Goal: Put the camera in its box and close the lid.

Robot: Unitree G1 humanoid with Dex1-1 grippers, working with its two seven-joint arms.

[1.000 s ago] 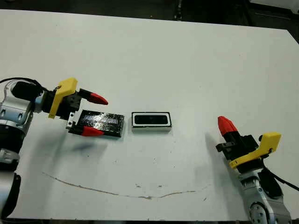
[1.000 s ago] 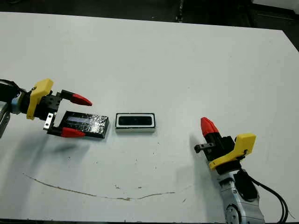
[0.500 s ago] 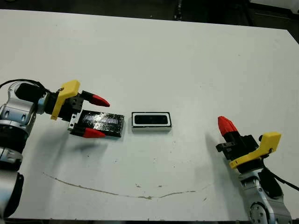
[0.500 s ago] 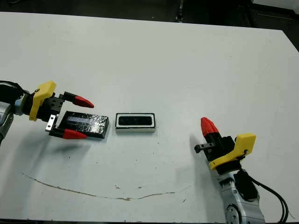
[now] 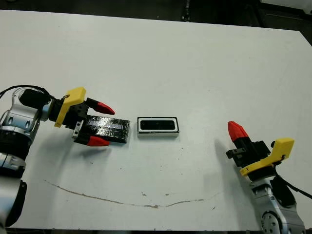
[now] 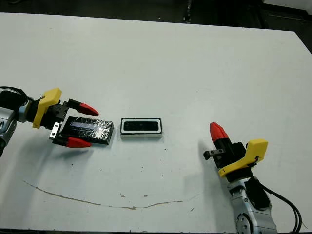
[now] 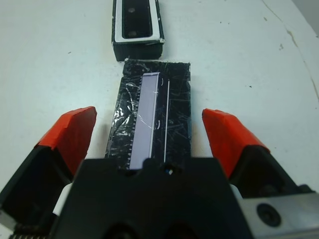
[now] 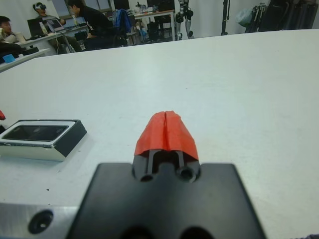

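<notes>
The small black camera [image 5: 157, 125] already lay in the white-rimmed box [image 5: 158, 134], so the lid step was next: the left tool [image 5: 101, 125], spread wide around the flat shiny black lid [image 5: 108, 128], needed to squeeze it and lift.

A white bench [image 5: 161, 58] bears a thin brown line [image 5: 122, 201] curving along its near edge, with small dark specks around it. Beyond the far edge, people [image 8: 89, 20] sit at desks [image 8: 30, 52] among dark equipment [image 8: 279, 15].
</notes>
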